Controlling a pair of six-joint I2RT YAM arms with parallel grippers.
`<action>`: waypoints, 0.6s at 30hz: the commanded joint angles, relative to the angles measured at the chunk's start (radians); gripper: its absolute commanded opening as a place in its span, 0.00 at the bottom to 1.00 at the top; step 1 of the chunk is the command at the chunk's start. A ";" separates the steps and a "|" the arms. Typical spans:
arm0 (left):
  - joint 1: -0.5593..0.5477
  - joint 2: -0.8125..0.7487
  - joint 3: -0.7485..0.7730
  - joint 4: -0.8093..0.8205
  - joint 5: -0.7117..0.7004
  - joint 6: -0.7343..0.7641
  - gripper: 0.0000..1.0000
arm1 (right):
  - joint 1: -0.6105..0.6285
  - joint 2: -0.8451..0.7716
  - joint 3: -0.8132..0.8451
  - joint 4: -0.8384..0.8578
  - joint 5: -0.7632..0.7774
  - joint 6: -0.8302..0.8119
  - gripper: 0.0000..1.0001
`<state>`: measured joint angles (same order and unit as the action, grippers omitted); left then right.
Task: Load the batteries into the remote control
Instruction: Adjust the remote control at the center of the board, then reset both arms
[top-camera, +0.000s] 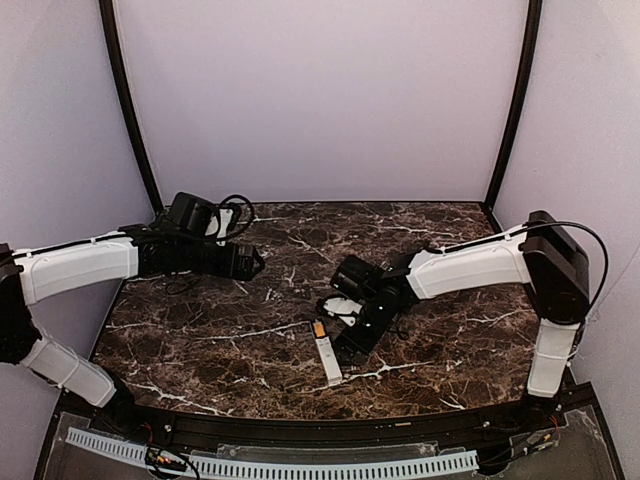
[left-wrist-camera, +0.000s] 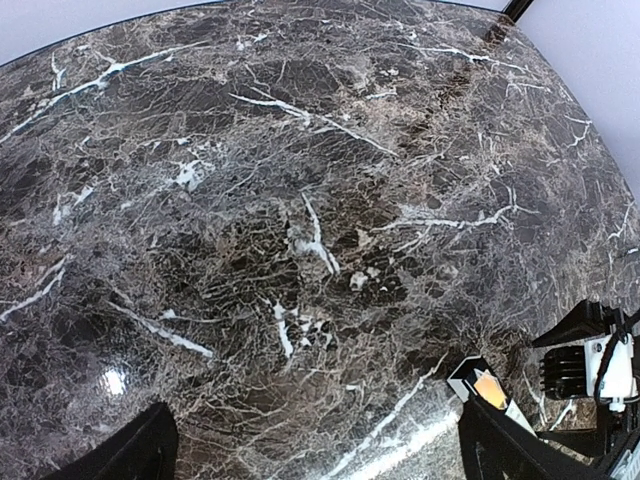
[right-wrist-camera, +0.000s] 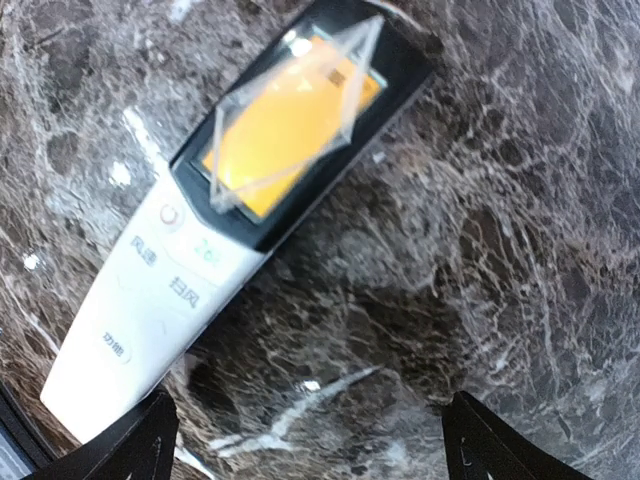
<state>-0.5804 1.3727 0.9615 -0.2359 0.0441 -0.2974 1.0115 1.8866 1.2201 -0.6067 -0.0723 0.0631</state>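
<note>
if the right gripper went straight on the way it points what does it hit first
Probably the bare marble table just beside the remote control. The right gripper points down at it with open jaws, and one side might clip the remote's button end.

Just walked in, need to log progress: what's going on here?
The remote control lies face up on the marble table, held by nothing. The right tool hovers close beside it, open and empty. The left tool hangs open farther back on the left. No batteries are in view.
</note>
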 joint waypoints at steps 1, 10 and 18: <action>0.002 0.017 0.029 -0.020 0.037 -0.011 0.98 | 0.024 0.040 0.033 0.076 -0.085 0.063 0.93; 0.002 0.060 0.081 -0.008 0.054 -0.010 0.98 | -0.033 -0.050 -0.011 0.192 -0.145 0.083 0.97; 0.016 0.077 0.177 -0.079 -0.081 0.029 0.99 | -0.233 -0.306 -0.126 0.323 -0.204 0.084 0.99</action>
<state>-0.5800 1.4475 1.0756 -0.2539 0.0456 -0.2947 0.8696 1.7027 1.1282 -0.3977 -0.2272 0.1368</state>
